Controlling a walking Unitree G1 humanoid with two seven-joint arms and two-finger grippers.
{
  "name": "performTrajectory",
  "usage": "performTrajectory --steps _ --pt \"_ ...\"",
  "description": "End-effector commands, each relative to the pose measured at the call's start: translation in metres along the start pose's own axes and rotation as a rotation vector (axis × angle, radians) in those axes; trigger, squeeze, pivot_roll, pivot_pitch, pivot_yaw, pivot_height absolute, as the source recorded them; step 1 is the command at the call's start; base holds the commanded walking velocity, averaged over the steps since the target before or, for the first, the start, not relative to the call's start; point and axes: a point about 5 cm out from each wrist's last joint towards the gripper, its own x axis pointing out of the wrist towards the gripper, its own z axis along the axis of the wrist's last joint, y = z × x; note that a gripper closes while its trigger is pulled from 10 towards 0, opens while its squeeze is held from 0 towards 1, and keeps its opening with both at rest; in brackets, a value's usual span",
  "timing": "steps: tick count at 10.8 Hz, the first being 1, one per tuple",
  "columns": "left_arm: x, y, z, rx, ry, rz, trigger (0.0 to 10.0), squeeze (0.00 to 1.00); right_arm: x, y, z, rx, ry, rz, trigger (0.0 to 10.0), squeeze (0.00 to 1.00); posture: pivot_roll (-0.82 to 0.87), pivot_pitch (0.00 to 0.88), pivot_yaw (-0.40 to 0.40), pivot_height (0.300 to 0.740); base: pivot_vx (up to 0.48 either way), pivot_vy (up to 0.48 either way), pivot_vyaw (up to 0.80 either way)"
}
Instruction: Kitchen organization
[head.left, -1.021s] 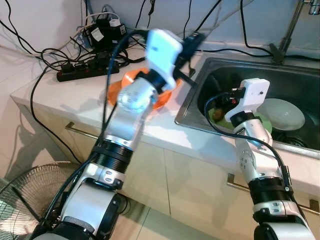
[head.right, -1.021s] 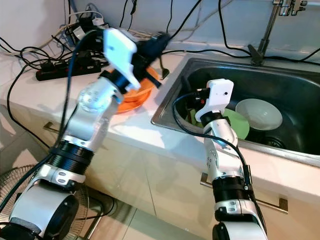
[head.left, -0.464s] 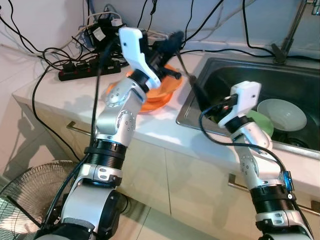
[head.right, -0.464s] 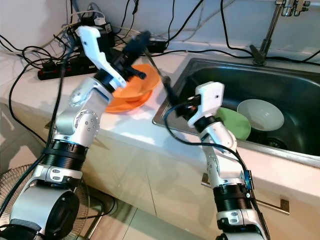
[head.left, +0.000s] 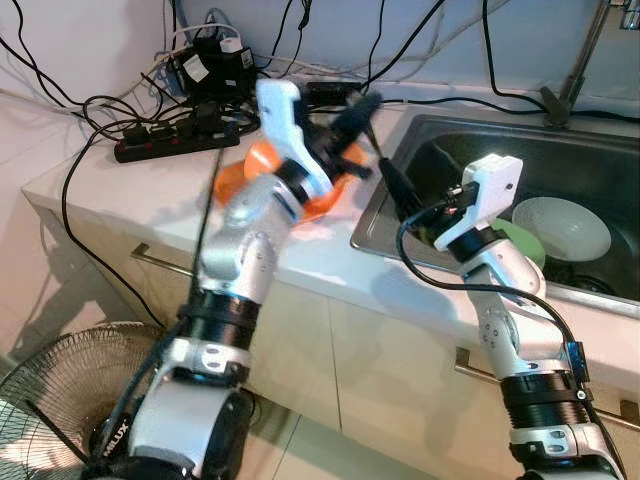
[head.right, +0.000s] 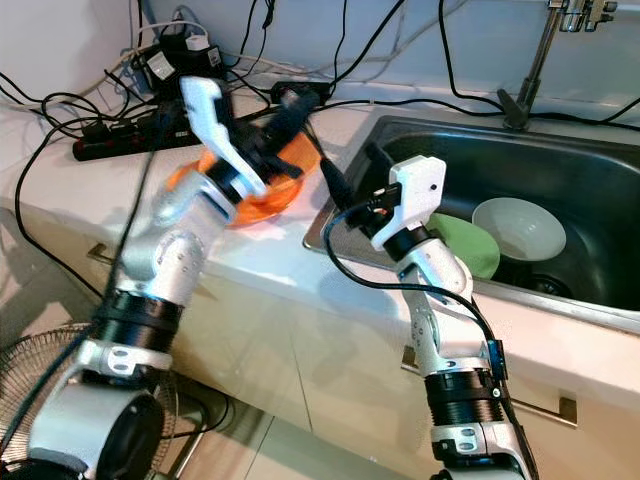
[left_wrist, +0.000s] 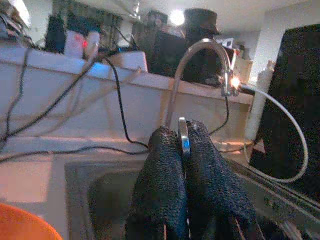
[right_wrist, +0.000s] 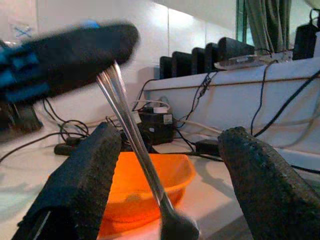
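Pinching a metal utensil (right_wrist: 131, 122), left tool (left_wrist: 183, 145) faces spread right tool (head.left: 398, 187).

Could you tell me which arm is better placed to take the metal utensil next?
Probably the right. The left gripper is shut on the metal utensil, whose handle hangs between the open fingers of the right gripper, beside the sink and above the orange bowl.

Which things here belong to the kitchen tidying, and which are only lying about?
Belong to the job:
spoon, pinched in the left gripper
orange bowls on the counter
right gripper, open beside the spoon
green plate and white bowl in the sink

Lying about:
power strip
cables
fan on the floor
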Motion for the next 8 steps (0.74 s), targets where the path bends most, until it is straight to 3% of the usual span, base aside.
performTrajectory --steps 1,8 --pt "0.000 -0.004 0.003 0.011 -0.002 -0.026 10.0 0.00 0.003 0.006 0.004 0.013 -0.011 0.037 10.0 0.00 0.11 0.029 0.114 0.740 0.000 0.000 0.00" --pt "0.003 -0.015 -0.004 -0.004 0.027 -0.065 10.0 0.00 0.001 0.020 -0.009 0.023 0.052 0.121 10.0 0.00 0.11 0.018 0.110 0.740 0.000 0.000 0.00"
